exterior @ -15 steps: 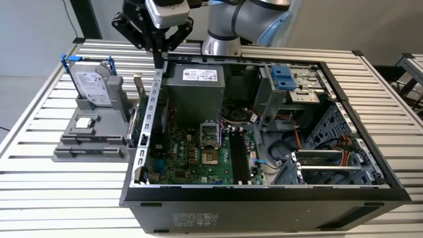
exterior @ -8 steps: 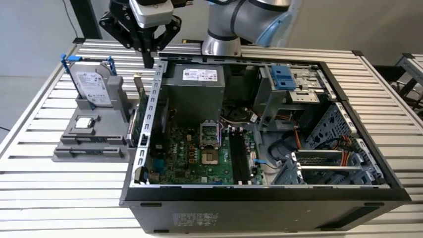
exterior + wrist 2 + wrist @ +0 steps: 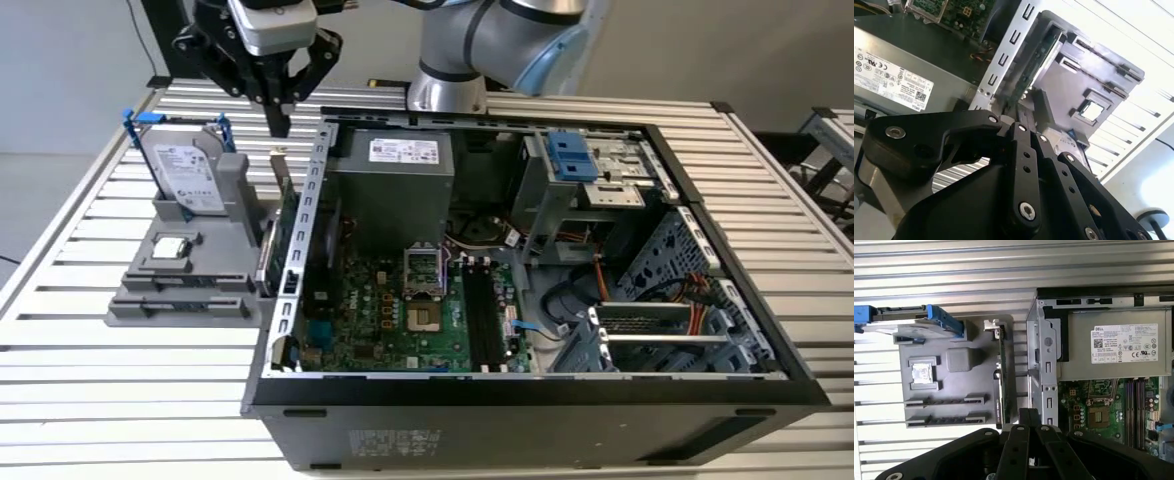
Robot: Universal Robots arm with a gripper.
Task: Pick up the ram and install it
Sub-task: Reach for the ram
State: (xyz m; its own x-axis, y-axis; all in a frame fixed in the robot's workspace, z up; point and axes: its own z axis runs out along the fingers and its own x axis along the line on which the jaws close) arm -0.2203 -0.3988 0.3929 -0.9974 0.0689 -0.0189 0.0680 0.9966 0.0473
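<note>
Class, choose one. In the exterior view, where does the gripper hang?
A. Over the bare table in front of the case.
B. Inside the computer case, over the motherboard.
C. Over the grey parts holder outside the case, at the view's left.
C: the gripper hangs over the grey parts holder, which sits on the table outside the computer case.

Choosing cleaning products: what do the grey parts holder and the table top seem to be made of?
The grey parts holder looks like plastic: matte, uniform grey, moulded steps and slots. The table top looks like aluminium, probably: pale, faintly shiny ribbed slats.
</note>
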